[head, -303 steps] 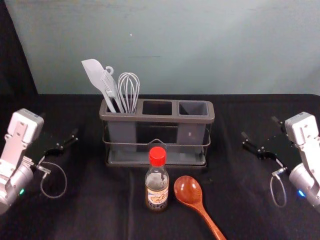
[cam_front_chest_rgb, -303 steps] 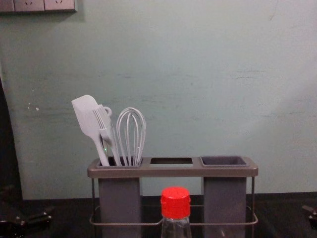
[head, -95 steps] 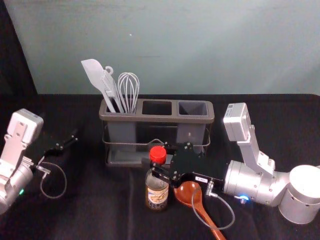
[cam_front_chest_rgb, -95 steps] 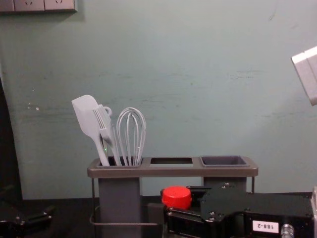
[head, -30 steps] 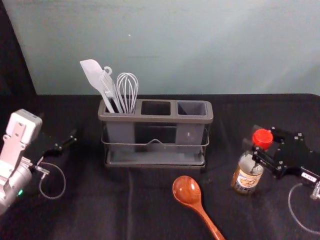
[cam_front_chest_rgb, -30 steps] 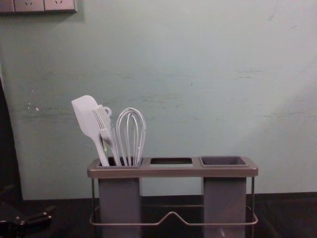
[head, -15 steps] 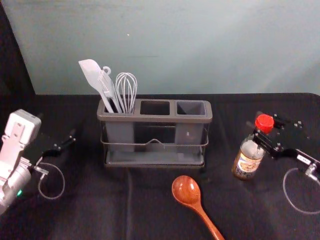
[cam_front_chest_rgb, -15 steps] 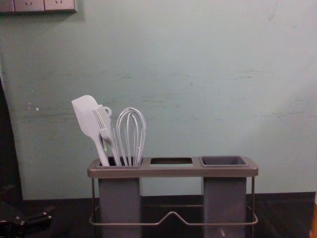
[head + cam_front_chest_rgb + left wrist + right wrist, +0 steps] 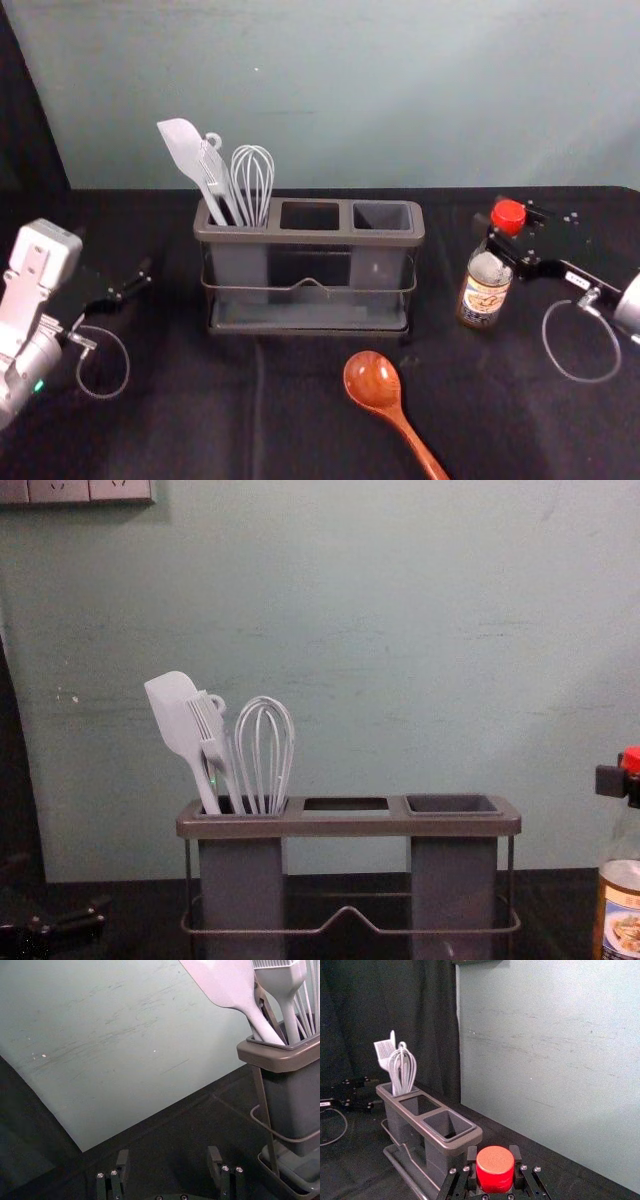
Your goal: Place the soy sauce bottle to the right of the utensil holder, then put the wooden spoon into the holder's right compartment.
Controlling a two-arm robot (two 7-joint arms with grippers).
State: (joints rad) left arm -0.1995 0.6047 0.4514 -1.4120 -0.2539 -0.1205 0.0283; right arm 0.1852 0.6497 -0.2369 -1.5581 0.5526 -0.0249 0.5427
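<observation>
Holding soy sauce bottle [image 9: 484, 297] in closed jaws of right gripper [image 9: 493, 1155], now moved from in front of utensil holder [image 9: 240, 236] to its right, so likely need set-down before wooden spoon [image 9: 371, 380] on worktop [image 9: 200, 430], with left gripper [image 9: 168, 1154] parked wide open at left.

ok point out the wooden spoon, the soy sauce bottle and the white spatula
Wooden spoon [image 9: 372, 380]: head view, on its bowl.
Soy sauce bottle [image 9: 483, 299]: head view, on its label.
White spatula [image 9: 177, 712]: chest view, on its blade.
</observation>
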